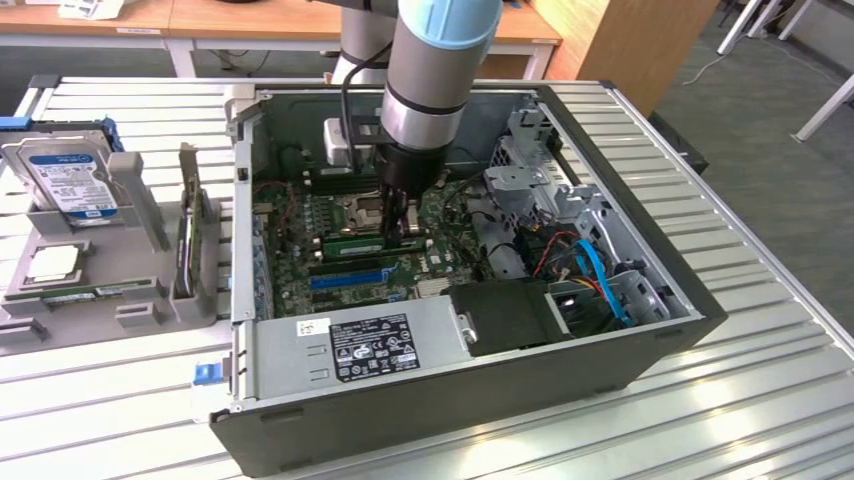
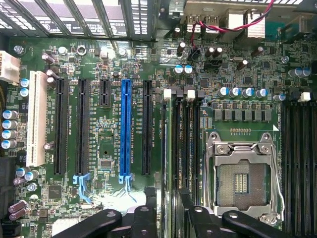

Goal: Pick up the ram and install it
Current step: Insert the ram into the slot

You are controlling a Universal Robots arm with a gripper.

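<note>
The table point(image 1: 747, 400) is shiny ribbed metal. The computer case point(image 1: 534, 400) is dull metal. The motherboard point(image 2: 104, 148) looks glossy, its blue slot point(image 2: 125, 129) plastic. The ram point(image 1: 354, 243) looks matt.

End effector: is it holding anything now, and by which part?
Nothing is held. The end effector stands open astride the ram, which sits in a slot on the motherboard.

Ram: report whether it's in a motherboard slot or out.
In. The ram stands on edge in a slot beside the processor socket, with the gripper open astride it.
</note>
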